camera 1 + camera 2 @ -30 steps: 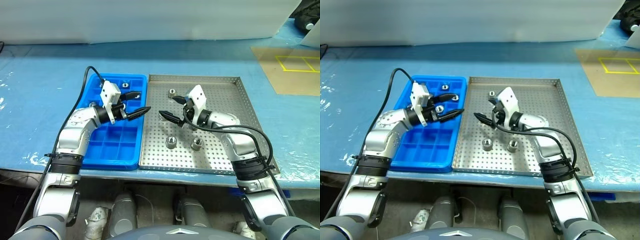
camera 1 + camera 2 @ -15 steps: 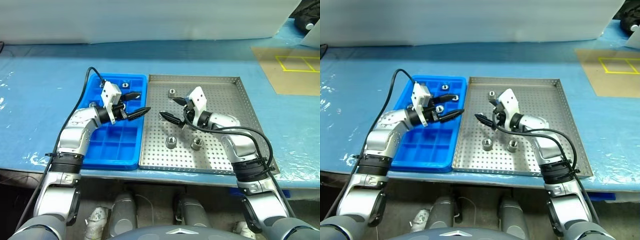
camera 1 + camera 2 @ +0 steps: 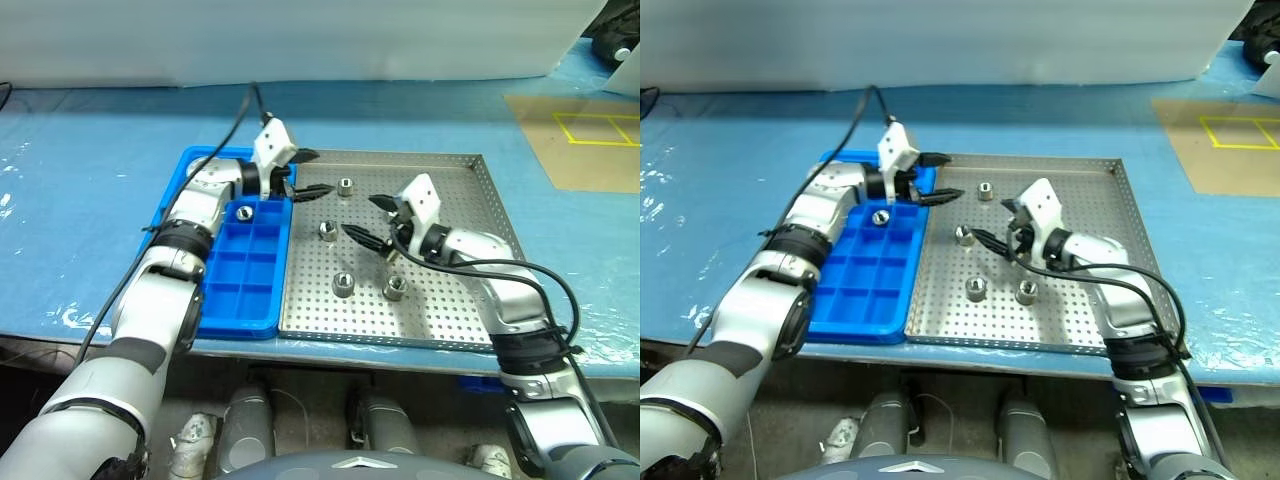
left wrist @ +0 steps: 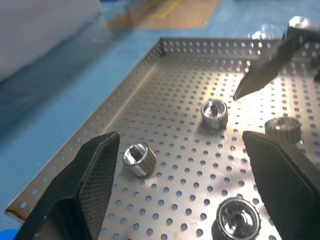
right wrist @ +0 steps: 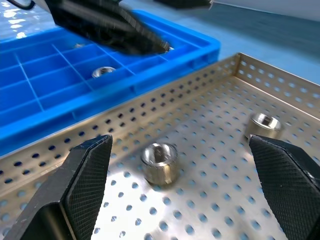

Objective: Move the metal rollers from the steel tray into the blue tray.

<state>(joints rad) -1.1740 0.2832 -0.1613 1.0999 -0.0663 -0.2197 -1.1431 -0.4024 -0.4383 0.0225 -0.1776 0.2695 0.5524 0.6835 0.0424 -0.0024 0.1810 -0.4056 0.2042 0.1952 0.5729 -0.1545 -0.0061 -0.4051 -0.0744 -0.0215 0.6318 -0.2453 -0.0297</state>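
Observation:
The steel tray (image 3: 450,190) holds several metal rollers: one at the far left (image 3: 345,185), one left of the middle (image 3: 327,230), and two nearer me (image 3: 342,283) (image 3: 395,288). To its left lies the blue tray (image 3: 240,290) with a roller (image 3: 243,211) in a far compartment. My left gripper (image 3: 308,173) hangs open and empty over the steel tray's far left corner, pointing right at the far-left roller. Over the steel tray's middle my right gripper (image 3: 368,220) is open and empty, just right of the mid-left roller (image 5: 159,163). The left arm hides the blue tray's farthest cells.
Both trays rest on a blue sheet (image 3: 80,200) that covers the table. A brown mat with yellow lines (image 3: 585,140) lies at the far right. A white wall (image 3: 300,40) runs behind the table. The steel tray's right half is bare.
My left arm swung from over the blue tray forward and right to the steel tray's far left corner. The right gripper drew to the right, and the mid-left roller now shows.

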